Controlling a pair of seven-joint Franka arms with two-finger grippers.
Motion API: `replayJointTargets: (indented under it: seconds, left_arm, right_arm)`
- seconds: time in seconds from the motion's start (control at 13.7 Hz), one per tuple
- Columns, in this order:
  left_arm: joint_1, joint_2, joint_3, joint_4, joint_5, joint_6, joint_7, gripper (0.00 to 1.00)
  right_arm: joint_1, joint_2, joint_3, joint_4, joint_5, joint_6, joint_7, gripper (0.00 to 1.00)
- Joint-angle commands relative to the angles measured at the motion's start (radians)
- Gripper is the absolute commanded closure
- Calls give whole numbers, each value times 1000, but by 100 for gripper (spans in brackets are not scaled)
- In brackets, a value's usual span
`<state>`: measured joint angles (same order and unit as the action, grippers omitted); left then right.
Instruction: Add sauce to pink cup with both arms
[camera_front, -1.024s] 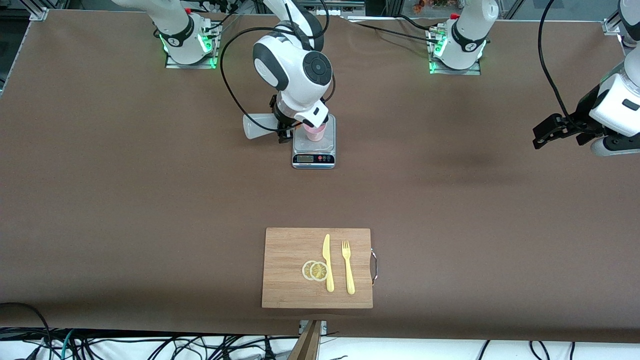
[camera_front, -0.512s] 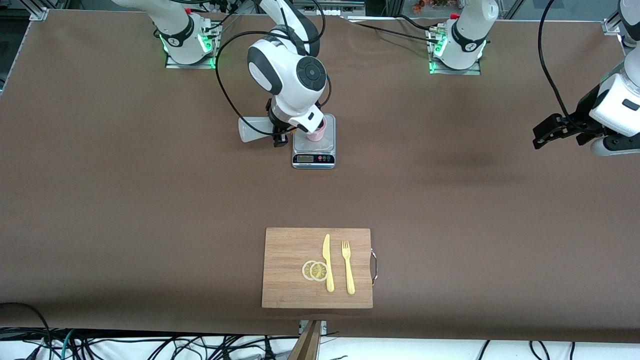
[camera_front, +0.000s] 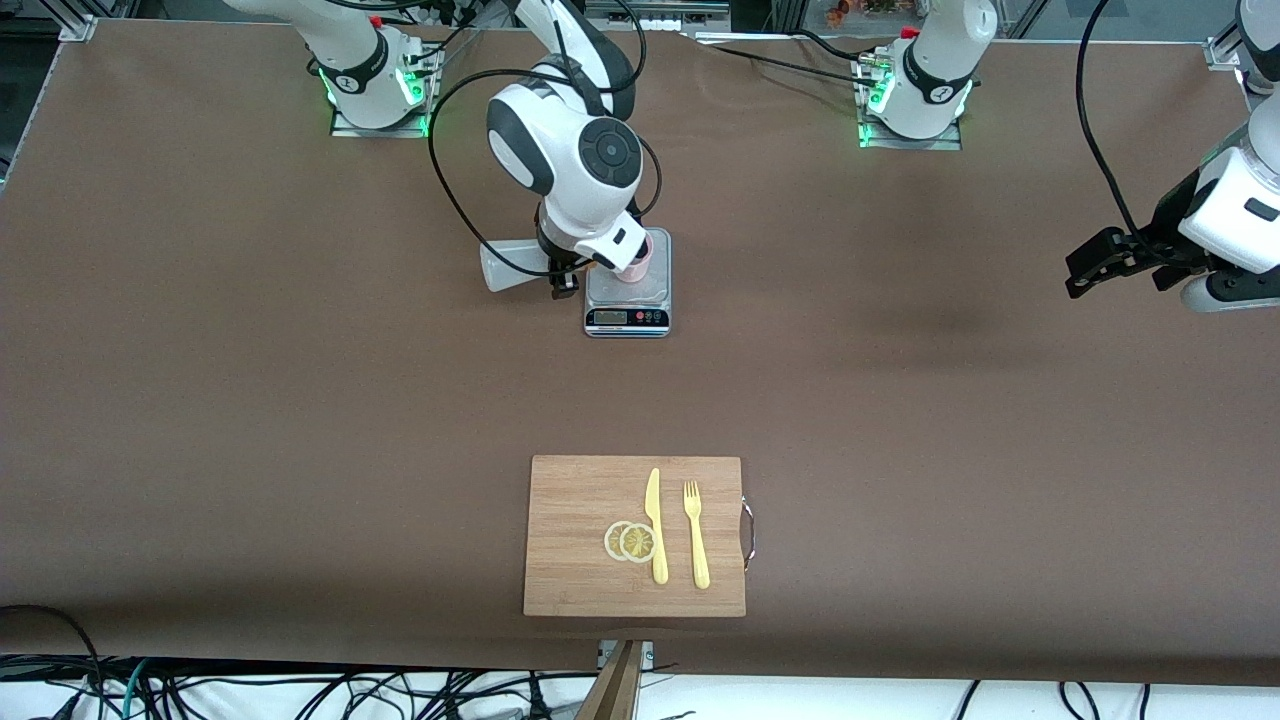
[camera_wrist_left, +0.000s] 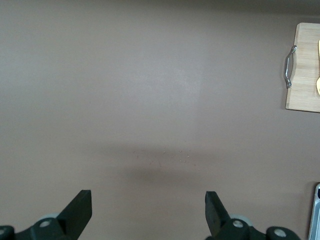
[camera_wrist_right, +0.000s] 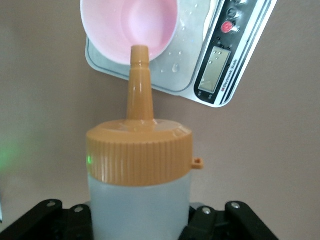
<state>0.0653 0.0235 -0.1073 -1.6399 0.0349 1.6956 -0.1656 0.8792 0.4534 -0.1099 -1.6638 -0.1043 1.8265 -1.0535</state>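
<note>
Front view shows, nearest to the camera, a wooden cutting board (camera_front: 634, 536) with a yellow knife (camera_front: 655, 526), a yellow fork (camera_front: 696, 535) and two lemon slices (camera_front: 630, 541) lying on it. Farther from the camera than the board stands a small kitchen scale (camera_front: 627, 300) on the brown desk (camera_front: 300, 420), and the pink cup (camera_front: 634, 262) stands upright on the plate of the scale.

The right pincer (camera_front: 562, 268) hangs just beside the scale, toward the right arm's end of the desk, and it is clenched on the sauce bottle (camera_front: 510, 268). The bottle lies almost horizontal in the grip. In the right wrist view its orange nozzle (camera_wrist_right: 139, 82) points at the rim of the cup (camera_wrist_right: 129, 27); whether the tip touches the rim I cannot tell.

The left pincer (camera_front: 1095, 262) waits in the air over the bare desk, well apart from the scale, at the left arm's end. Its fingers (camera_wrist_left: 80, 210) are spread wide and hold nothing.
</note>
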Motion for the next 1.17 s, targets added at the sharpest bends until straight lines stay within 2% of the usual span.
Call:
replayJointTargets:
  seconds: [0.0, 0.51, 0.8, 0.95, 1.1]
  left_arm:
    - [2, 16, 0, 35, -18, -24, -3, 0]
    - [2, 16, 0, 37, -18, -24, -3, 0]
    - [2, 16, 0, 35, -18, -24, -3, 0]
    - [2, 16, 0, 35, -18, -24, -3, 0]
    - [2, 16, 0, 35, -18, -24, -3, 0]
  right_arm:
    - [-22, -13, -1, 3, 46, 20, -55, 100]
    - [-135, -36, -11, 3, 164, 76, -224, 100]
    - [-247, -44, -31, 3, 314, 112, -400, 100]
    - [-313, -41, -36, 1, 430, 143, -521, 100]
    - [-385, -30, -36, 1, 510, 166, -621, 100]
